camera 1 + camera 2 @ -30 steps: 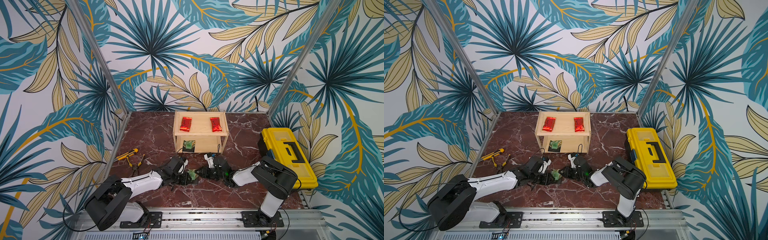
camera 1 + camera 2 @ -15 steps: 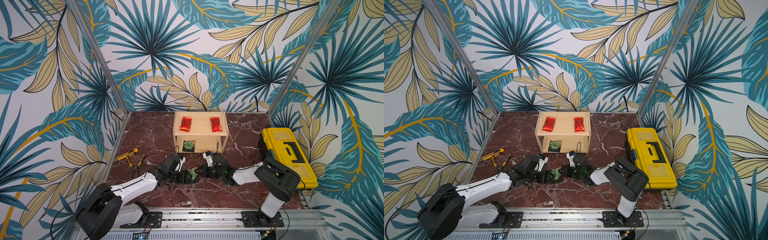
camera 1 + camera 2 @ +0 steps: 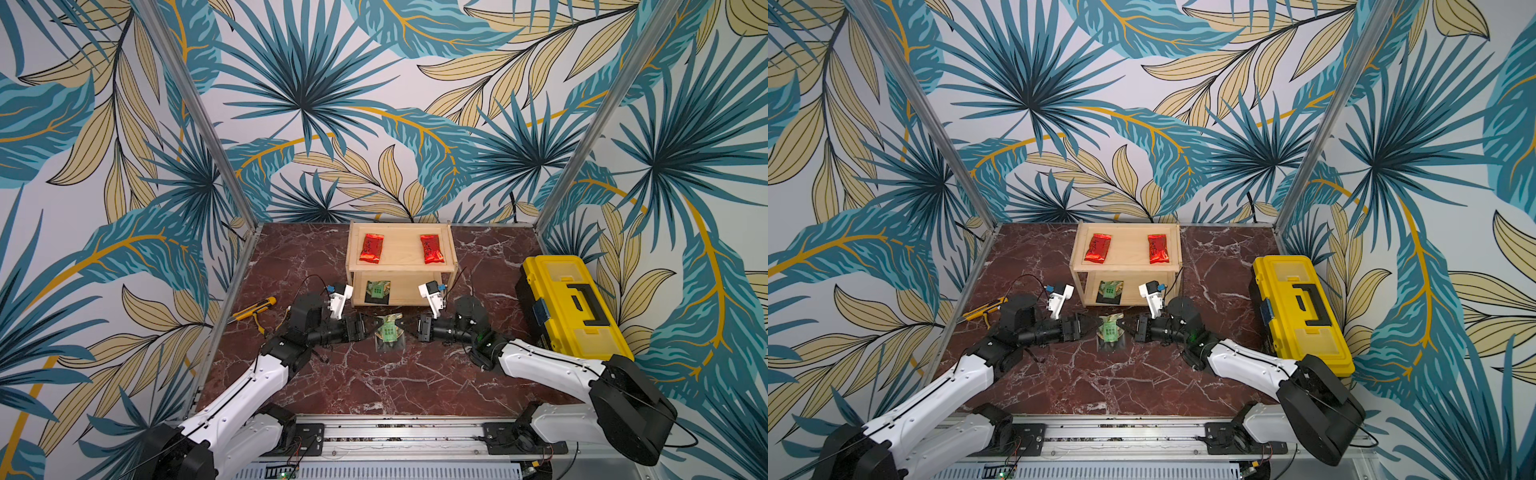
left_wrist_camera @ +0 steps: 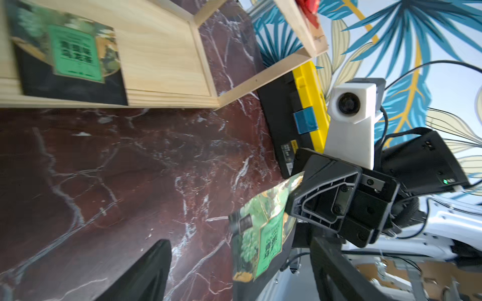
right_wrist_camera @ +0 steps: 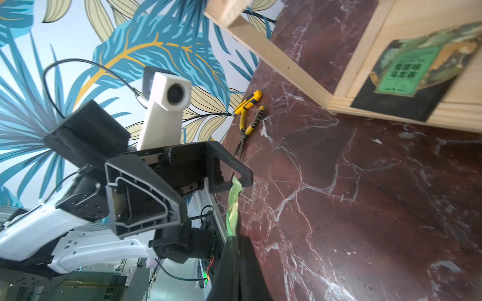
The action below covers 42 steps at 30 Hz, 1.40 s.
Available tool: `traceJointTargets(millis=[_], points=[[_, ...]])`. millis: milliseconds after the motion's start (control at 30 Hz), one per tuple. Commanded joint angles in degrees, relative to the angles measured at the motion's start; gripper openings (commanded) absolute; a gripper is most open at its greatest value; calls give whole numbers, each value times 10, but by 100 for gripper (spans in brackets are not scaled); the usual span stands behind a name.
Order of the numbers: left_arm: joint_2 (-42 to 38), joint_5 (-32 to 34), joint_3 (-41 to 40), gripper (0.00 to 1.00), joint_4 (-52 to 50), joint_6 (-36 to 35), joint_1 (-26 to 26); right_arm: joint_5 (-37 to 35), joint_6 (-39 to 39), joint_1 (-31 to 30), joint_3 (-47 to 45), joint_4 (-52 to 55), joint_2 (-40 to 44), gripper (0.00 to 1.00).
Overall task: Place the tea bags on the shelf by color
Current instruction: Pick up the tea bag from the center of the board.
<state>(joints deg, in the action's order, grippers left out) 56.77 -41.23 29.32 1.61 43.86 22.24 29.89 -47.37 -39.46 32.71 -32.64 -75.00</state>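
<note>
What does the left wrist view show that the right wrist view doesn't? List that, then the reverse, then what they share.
Left wrist only: the yellow toolbox, a corner of a red tea bag on the upper board, and the right gripper from outside, shut on the held green tea bag.
Right wrist only: the pliers, the utility knife, and the left gripper from outside, fingers open.
Both: the shelf, the shelved green tea bag, the held green tea bag, the marble table.

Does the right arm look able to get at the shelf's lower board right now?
Probably yes: the right gripper, shut on a green tea bag, sits close before the shelf, whose front is open, nothing between.
</note>
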Motion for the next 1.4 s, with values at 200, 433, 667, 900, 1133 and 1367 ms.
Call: traceJointTargets(millis=[200,433,667,900,1133,1367], points=[[38,-116,6,63,147,66,-5,40,-9,1,36,3,-23,0],[33,-98,12,35,93,33,-5,46,-4,1,39,15,-20,0],[41,-93,23,6,77,27,-5,65,10,1,45,44,-13,4],[28,-97,37,0,133,87,-13,48,-3,2,33,50,29,37],[26,-97,42,0,231,157,-31,55,-88,1,-19,-79,40,43],[32,-99,63,0,236,161,-35,48,-105,1,-49,-103,49,39]])
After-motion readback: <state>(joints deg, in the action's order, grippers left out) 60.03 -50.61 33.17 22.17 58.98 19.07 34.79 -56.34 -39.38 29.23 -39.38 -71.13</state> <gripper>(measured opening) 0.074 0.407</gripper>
